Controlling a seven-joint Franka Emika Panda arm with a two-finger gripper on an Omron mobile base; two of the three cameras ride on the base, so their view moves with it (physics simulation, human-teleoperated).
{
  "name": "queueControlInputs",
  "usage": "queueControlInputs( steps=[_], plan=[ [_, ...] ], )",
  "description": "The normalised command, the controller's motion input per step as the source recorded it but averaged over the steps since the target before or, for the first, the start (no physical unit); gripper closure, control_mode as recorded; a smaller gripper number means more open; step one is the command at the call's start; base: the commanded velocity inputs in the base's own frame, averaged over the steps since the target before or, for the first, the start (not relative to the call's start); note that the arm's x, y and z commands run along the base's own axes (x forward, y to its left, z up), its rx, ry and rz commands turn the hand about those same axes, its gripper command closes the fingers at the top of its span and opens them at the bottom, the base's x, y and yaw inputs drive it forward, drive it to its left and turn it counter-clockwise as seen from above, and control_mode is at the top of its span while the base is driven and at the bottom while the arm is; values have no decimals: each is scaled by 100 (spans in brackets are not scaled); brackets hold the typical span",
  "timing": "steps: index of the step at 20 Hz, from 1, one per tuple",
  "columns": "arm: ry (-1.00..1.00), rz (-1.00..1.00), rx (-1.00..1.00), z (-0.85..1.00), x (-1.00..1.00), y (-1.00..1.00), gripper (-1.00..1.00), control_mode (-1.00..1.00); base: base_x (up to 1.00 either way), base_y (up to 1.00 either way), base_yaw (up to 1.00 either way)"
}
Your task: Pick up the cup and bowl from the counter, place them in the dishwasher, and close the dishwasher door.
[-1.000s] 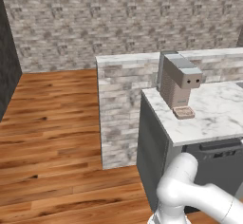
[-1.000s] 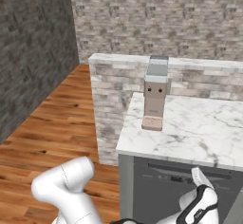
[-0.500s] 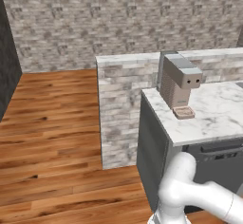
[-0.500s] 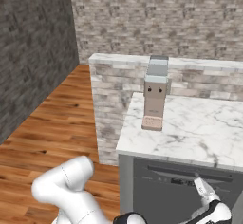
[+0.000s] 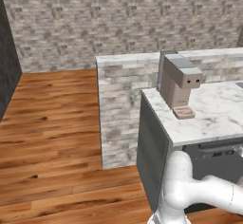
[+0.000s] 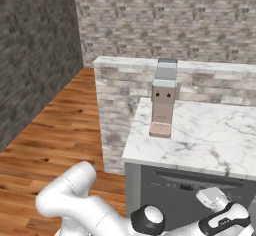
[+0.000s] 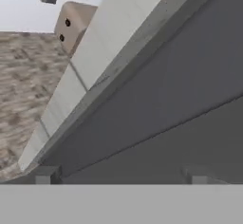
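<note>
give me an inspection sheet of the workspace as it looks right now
surface: white-and-grey marbled counter over dark grey cabinet sides.
job's things: dishwasher door upright and shut under the counter, lighter strip along its top edge; cup and bowl: nothing seen.
clutter: coffee machine on the counter, tan tray at its foot.
grippers: gripper open, close against the dishwasher door, holding nothing.
cables: nothing seen.
surroundings: stone-brick ledge behind the counter, wood floor, brick walls.
</note>
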Motion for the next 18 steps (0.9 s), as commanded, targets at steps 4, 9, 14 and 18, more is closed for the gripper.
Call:
queueControlInputs(
  steps=[4, 9, 14, 18],
  plan=[
    [-45, 37, -33, -100, 76, 0, -100, -100, 0, 0, 0],
    [-47, 35, -29, -100, 57, 0, -100, -100, 0, 0, 0],
    [-48, 31, -26, -100, 33, 0, -100, -100, 0, 0, 0],
    [-46, 20, -21, -100, 21, 0, -100, -100, 0, 0, 0]
  ],
)
